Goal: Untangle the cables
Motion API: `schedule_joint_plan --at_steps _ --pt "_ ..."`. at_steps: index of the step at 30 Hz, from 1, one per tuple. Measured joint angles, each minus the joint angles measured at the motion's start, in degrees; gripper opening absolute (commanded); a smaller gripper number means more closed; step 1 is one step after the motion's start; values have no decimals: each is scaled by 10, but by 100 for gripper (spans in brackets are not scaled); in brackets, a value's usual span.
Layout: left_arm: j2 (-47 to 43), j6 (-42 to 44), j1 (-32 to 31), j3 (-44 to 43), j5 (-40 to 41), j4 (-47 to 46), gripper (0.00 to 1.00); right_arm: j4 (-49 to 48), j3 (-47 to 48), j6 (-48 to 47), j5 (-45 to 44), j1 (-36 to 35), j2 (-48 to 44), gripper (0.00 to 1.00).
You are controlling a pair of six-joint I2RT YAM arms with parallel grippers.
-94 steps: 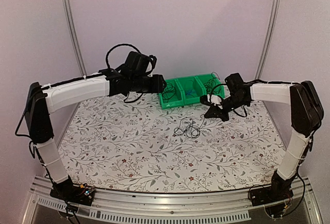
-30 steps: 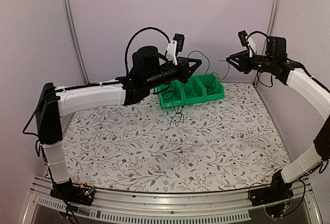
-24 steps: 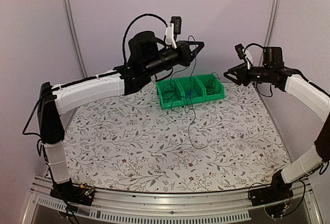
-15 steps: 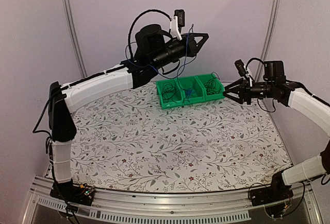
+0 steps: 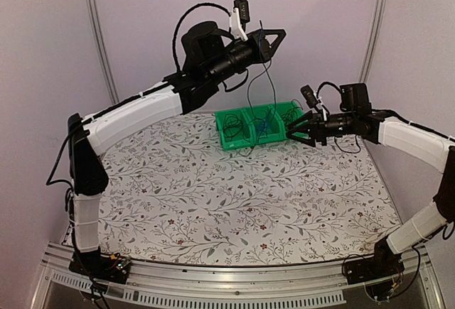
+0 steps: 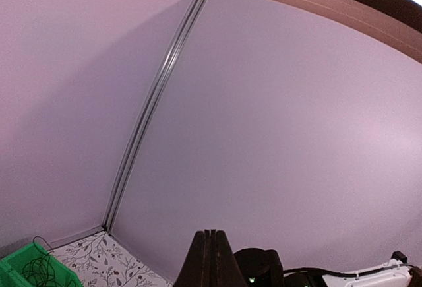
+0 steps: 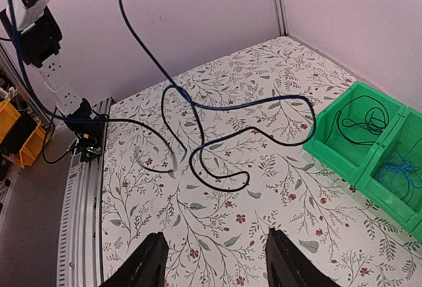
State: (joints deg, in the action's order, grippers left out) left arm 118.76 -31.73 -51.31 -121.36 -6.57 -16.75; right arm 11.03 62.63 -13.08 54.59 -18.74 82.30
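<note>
Left arm: raised high in the upper centre of the top view, reaching toward the back wall.
Left gripper (image 5: 282, 34): fingers pressed flat together, with no gap in its own wrist view (image 6: 210, 234). Thin strands hang from its tip, so it is pinching them, though the pinch point is too small to make out.
Cables (image 5: 249, 96): hanging in the air from the left gripper, at centre frame of the top view, down toward the green bins (image 5: 234, 143). Whether their lower ends touch the bins or the table cannot be told.
Blue cable (image 7: 231, 107): enters the right wrist view at the top left edge, slants down and runs to the right across mid-frame.
Same blue cable (image 7: 221, 187): crosses itself near centre frame and loops loosely below, over the table (image 7: 264, 194).
Right gripper (image 5: 293, 129): right of centre in the top view, just beside the right end of the bins. Its fingers are partly open and hold nothing, and from its own wrist (image 7: 215, 233) they rise from the lower edge below the hanging strands.
Green bins, right wrist view (image 7: 336, 156): at the right edge. One compartment holds a black coil, its neighbour a blue one.
Green bins, left wrist view (image 6: 12, 268): lower left corner, with a black coil inside.
Table (image 5: 213, 195): covered in a floral print.
</note>
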Motion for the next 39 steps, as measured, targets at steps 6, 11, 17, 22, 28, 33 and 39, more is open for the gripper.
schedule_joint_plan --at_steps 6,11,17,22,28,33,39 --pt "0 -6 0 -3 13 0 0 -2 23 -8 1 -47 7 45" --pt "0 -12 0 -3 19 0 0 -5 62 -22 -1 -68 7 44" --pt "0 -20 -1 -8 19 0 0 -21 86 -29 -38 -79 29 37" --pt "0 -24 -1 -15 19 -1 0 -16 106 -35 -47 -80 64 35" --pt "1 -27 -3 -24 17 -1 0 -7 112 -46 -34 -93 82 36" --pt "1 -31 -4 -27 13 -1 0 -8 118 -45 -30 -101 89 38" --pt "3 -35 -4 -28 11 0 0 -22 148 -22 -30 -102 119 42"
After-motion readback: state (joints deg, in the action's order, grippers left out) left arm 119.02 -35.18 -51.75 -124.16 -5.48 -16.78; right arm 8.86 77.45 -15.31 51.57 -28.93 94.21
